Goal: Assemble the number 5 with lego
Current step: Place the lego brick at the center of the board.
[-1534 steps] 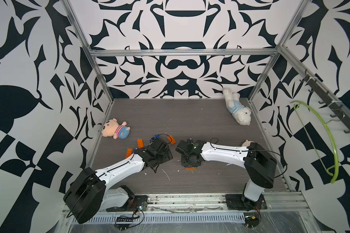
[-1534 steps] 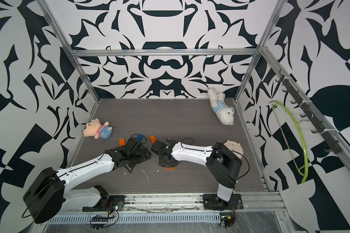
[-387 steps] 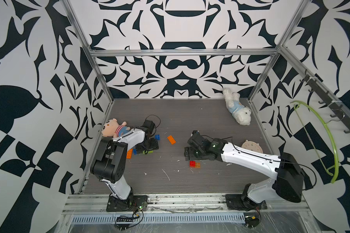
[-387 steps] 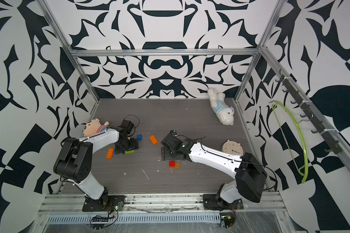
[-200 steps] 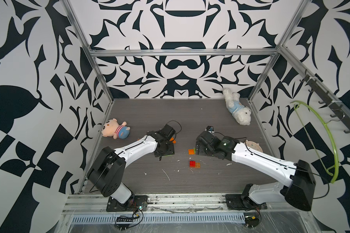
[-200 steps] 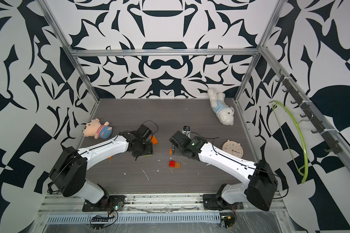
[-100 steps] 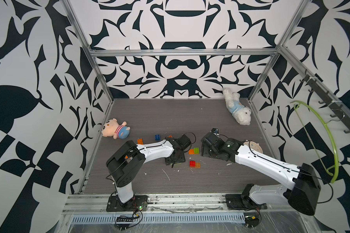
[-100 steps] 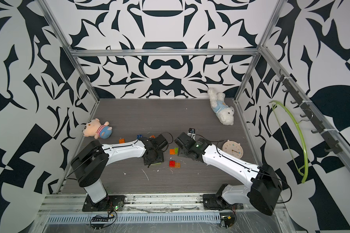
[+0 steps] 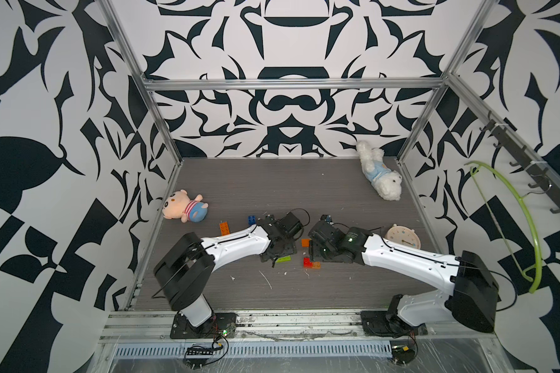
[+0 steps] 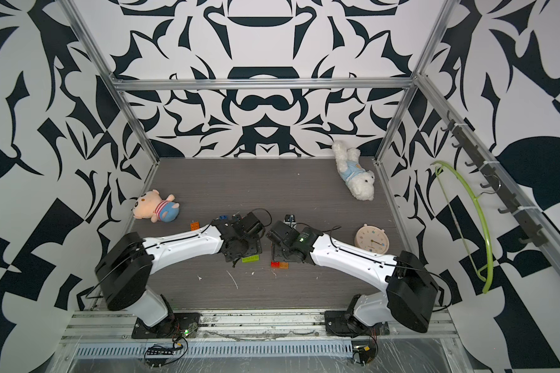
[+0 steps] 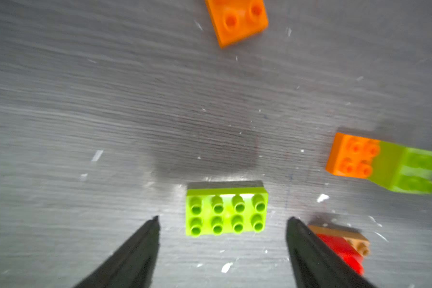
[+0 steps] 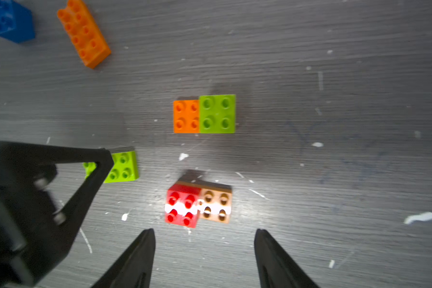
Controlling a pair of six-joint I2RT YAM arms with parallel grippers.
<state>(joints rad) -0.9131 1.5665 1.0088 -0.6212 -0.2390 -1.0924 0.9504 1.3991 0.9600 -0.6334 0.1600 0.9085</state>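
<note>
On the table (image 9: 272, 187), near its front middle, we find the lego lying loose. A lime brick (image 11: 226, 212), oblong and studs up, lies flat between the fingers of the left gripper (image 11: 223, 219). Those fingers stand spread, with a gap to the brick on either side, so the gripper is released and grasps nothing.

Toward the right arm, a red brick (image 12: 182, 205) and a tan brick (image 12: 216, 205) touch side by side. The right gripper (image 12: 204, 230) hangs just short of this pair, fingers apart and empty.

A little farther back, an orange square (image 12: 186, 116) and a green square (image 12: 217, 114) sit edge to edge. Beyond the lime brick, the left wrist view shows another orange brick (image 11: 237, 20), cut by the frame edge.

Toward the left wall lie a blue brick (image 9: 252, 220) and an orange bar (image 9: 224, 228), near each other but not touching, well apart from the rest.

Farther out, we see a pig plush (image 9: 183, 210) by the left wall and a dog plush (image 9: 380, 179) in the far right corner. A clock (image 9: 403, 237) lies beside the right arm, and a green hanger (image 9: 527, 210) hangs on the right wall's hooks.
</note>
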